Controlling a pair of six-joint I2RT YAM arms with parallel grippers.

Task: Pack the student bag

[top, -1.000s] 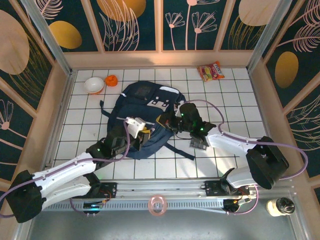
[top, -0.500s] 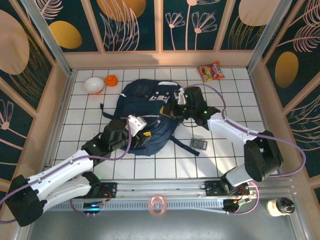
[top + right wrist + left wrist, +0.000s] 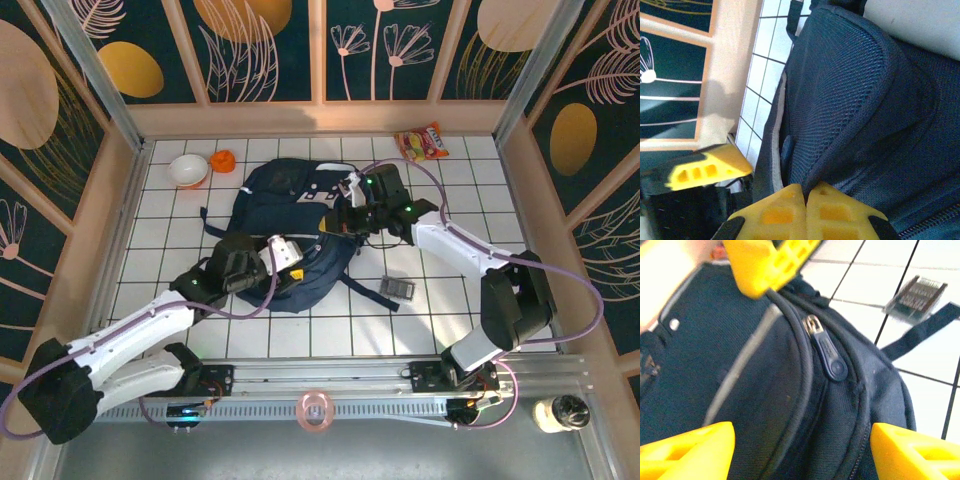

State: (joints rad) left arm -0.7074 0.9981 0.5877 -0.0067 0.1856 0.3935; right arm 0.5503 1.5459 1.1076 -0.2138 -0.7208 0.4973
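White-tiled table (image 3: 470, 190) carries student bag (image 3: 278, 186), bowl (image 3: 188, 170), orange object (image 3: 223, 160), snack packet (image 3: 421, 142), dark gadget (image 3: 398, 289).

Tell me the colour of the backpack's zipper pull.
Navy-blue zipper pull on a silver slider; left wrist view shows it best.

Bowl (image 3: 187, 170) left of student bag (image 3: 282, 190), packet (image 3: 421, 142) right

The right gripper (image 3: 805, 194) has moved along the student bag (image 3: 285, 185) toward its patch end, while the left gripper (image 3: 800, 452) has stayed at the bag's near end.
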